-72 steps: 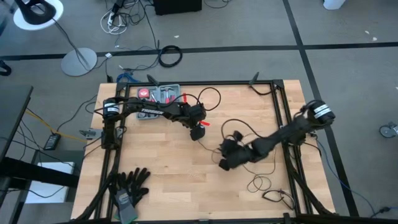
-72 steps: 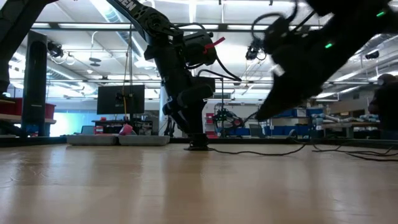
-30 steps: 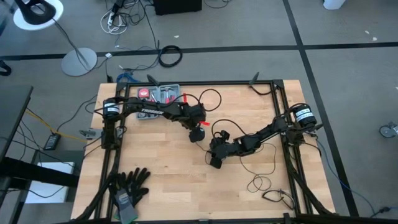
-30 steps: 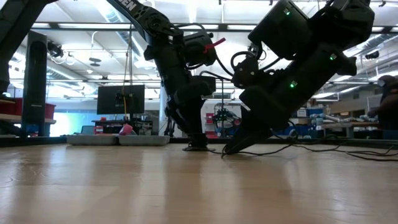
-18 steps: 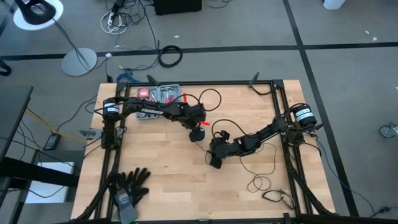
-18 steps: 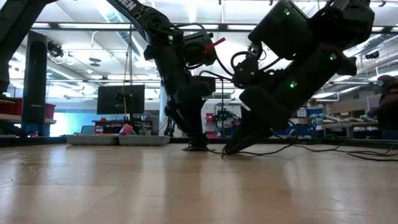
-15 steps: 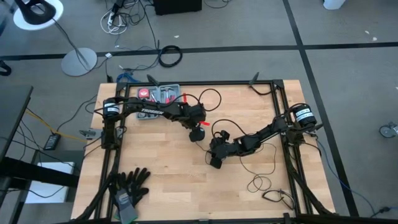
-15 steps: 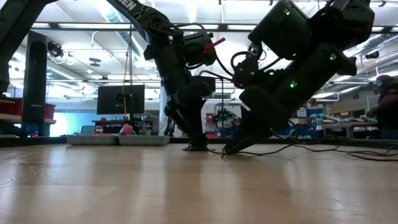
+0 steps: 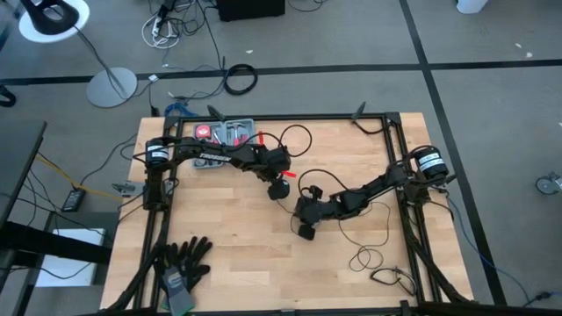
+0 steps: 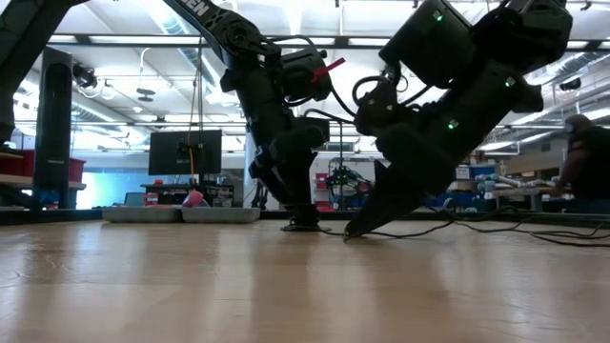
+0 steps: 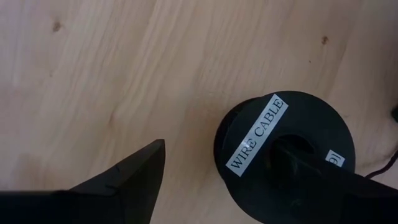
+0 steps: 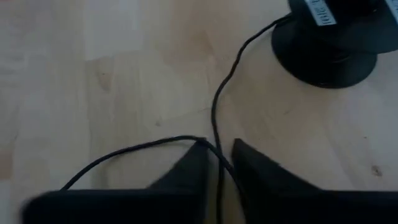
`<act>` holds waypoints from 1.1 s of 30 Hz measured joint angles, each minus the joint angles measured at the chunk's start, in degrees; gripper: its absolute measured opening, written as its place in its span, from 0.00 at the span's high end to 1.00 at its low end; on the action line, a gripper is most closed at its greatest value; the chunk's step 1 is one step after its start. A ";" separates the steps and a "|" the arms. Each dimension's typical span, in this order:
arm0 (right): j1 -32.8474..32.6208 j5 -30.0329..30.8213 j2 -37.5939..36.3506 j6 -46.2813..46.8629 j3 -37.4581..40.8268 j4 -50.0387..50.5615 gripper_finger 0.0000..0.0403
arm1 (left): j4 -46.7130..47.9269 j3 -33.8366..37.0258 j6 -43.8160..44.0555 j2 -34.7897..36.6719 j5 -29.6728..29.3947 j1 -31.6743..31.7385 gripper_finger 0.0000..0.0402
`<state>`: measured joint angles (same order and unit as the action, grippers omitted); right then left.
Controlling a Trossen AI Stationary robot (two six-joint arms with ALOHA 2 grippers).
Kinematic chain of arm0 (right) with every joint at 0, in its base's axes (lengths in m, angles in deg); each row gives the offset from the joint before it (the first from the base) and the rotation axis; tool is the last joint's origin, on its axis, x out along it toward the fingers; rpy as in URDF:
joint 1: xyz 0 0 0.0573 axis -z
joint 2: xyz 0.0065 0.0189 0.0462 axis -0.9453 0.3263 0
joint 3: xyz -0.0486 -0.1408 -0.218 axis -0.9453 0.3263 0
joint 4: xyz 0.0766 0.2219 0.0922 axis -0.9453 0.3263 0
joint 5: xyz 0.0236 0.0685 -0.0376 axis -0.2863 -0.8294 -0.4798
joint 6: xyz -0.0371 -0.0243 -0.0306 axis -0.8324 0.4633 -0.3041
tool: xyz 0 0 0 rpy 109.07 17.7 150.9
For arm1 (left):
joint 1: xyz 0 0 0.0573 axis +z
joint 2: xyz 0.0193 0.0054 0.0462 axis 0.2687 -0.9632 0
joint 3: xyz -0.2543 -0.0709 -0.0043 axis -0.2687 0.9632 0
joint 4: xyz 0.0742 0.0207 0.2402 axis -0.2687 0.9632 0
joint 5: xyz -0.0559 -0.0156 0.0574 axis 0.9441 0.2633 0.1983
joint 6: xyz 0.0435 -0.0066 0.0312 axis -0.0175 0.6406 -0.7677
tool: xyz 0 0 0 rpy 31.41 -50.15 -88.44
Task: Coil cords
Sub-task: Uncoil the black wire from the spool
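Mid-tabletop (image 9: 228,263), two arms bent over one spool (image 11: 286,152) labelled "WIRE CABLE". Left gripper (image 9: 279,192) pressed down on the spool: jaws spread wide, one finger (image 11: 305,171) planted in its hub, the other finger (image 11: 124,180) off to the side, clear of the rim. Likely there as an anchor, so the spool stays put while wire is drawn or wound. Right gripper (image 12: 217,162) just beside it, tips at the wood, jaws drawn narrow around the wire (image 12: 217,106) with a sliver of gap showing; a firm pinch cannot be told. Wire seen running from the spool's foot (image 12: 323,62) straight between those fingers, another strand crossing at the tips. More wire strewn loose over the right half of the tabletop (image 9: 369,259), not yet coiled. Tool tray (image 9: 226,133) at the far edge, gloves (image 9: 183,263) at the near-left corner, both well apart from the work. Person (image 10: 586,162) visible in the room behind.
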<state>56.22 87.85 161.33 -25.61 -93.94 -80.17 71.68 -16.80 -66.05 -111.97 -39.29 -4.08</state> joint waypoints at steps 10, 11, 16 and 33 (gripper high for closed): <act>-3.31 -3.20 -4.63 2.13 0.11 11.34 0.99 | -0.07 0.00 0.52 0.00 0.00 0.00 0.27; -3.88 -3.71 -6.07 2.44 0.31 13.61 0.99 | -0.28 0.00 0.69 0.03 0.00 -0.02 0.27; -5.90 -6.56 -13.63 9.70 0.31 26.32 1.00 | -0.91 -0.08 0.86 0.20 0.06 -0.10 0.27; -14.48 -11.29 -22.28 24.92 0.33 39.53 1.00 | -3.38 0.00 3.04 0.17 1.89 0.25 0.27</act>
<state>41.74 76.56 139.05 -0.69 -93.60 -40.65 68.30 -16.80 -63.01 -111.80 -37.39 -3.83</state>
